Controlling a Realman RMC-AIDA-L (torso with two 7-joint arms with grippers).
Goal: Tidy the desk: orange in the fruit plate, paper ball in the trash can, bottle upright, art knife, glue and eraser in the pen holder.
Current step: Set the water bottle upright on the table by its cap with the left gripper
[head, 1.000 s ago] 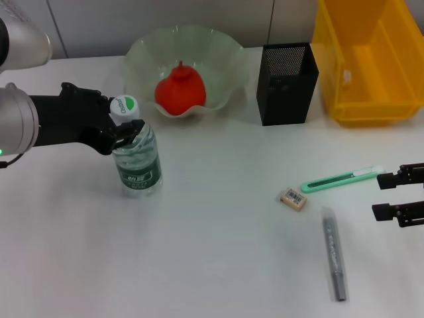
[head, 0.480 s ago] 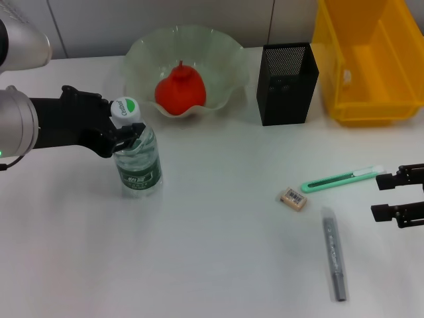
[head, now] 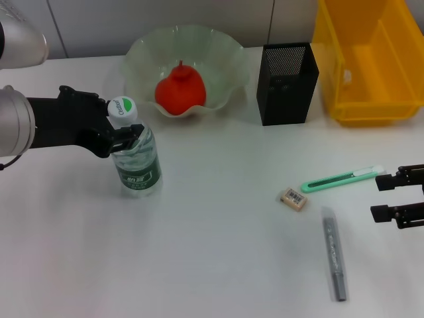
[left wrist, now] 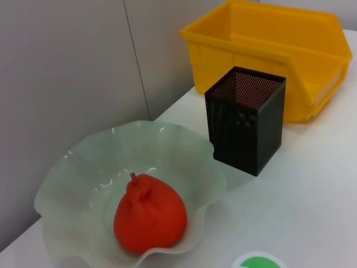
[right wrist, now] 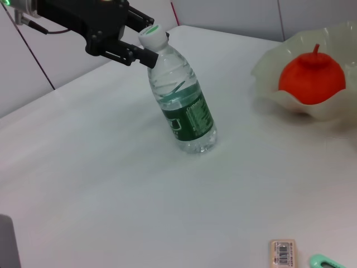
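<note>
In the head view our left gripper [head: 126, 136] sits at the neck of the bottle [head: 137, 161], fingers either side just under the white-and-green cap. The bottle stands on its base but leans a little toward the gripper. We cannot tell from here whether the fingers clamp the neck or only flank it. The orange [head: 179, 90] already lies in the plate [head: 225, 53]. The knife [head: 341, 178], eraser [head: 293, 198] and glue [head: 334, 252] lie on the desk, well apart from the holder [head: 287, 83]. Our right gripper [head: 396, 197] hangs parked near the knife's tip, fingers spread, empty.

The left wrist view shows only the orange [left wrist: 149, 214], plate [left wrist: 78, 167], holder [left wrist: 245, 117], yellow bin [left wrist: 273, 50] and the cap's edge; the fingers are not in it.

In the right wrist view the bottle [right wrist: 181, 103] is tilted, with the left gripper [right wrist: 146, 50] at its neck.

The step, as we judge it, is settling the bottle upright. We should bring the neck straight over the base, part the fingers evenly, then draw back level without brushing the cap.
</note>
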